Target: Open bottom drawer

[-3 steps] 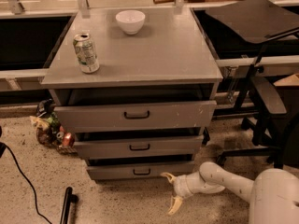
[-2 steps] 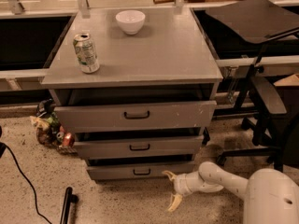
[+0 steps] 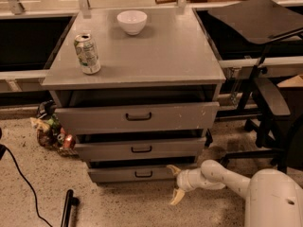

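Observation:
The bottom drawer [image 3: 128, 174] is the lowest of three grey fronts in the cabinet, with a small black loop handle [image 3: 143, 174]. Its front stands slightly forward of the cabinet body. My gripper [image 3: 175, 183] is low near the floor, just in front of the drawer's right part. Its two tan fingers are spread apart, one fingertip [image 3: 171, 169] up near the drawer front's right edge, the other fingertip [image 3: 176, 197] down by the floor. It holds nothing. The white arm [image 3: 222, 176] reaches in from the lower right.
The middle drawer [image 3: 139, 149] and the tall top drawer [image 3: 137, 117] are above. A can [image 3: 87, 54] and a white bowl [image 3: 132, 21] sit on the cabinet top [image 3: 156, 56]. Clutter [image 3: 51, 129] lies left on the floor, a black cable [image 3: 19, 178] and bar [image 3: 67, 207] front left, a chair base [image 3: 265, 126] right.
The arm and gripper have edged slightly toward the drawer's right end. The drawers have not visibly moved.

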{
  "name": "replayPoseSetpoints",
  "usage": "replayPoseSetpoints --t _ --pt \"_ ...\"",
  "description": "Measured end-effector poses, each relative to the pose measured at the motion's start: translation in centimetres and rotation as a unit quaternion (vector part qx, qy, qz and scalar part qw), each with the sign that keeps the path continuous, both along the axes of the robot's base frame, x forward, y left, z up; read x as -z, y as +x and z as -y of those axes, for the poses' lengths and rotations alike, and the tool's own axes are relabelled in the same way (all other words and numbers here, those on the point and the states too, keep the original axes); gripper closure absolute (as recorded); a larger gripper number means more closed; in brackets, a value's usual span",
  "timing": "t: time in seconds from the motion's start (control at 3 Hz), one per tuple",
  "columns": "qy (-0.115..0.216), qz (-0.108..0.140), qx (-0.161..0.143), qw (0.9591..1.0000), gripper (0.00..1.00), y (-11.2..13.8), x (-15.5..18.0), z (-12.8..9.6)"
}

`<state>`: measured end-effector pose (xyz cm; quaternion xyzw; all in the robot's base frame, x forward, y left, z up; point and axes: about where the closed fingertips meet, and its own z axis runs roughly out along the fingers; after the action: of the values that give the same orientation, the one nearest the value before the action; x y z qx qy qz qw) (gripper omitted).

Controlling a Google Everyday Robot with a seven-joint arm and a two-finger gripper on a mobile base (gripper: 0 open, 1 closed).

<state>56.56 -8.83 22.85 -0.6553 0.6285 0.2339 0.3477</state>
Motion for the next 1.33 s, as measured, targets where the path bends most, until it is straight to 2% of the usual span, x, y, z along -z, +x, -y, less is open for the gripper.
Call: replayPoseSetpoints --t 0.33,0.67,1.33 --pt "-0.03 0.016 -0.01 0.9994 0.0 1.5 0.3 -0.9" --pt "-0.058 0.022 -0.028 0.9977 0.0 2.5 1.2 -2.7" --pt "-0.082 0.007 -0.05 0.9953 0.0 3.4 3.7 -5.3"
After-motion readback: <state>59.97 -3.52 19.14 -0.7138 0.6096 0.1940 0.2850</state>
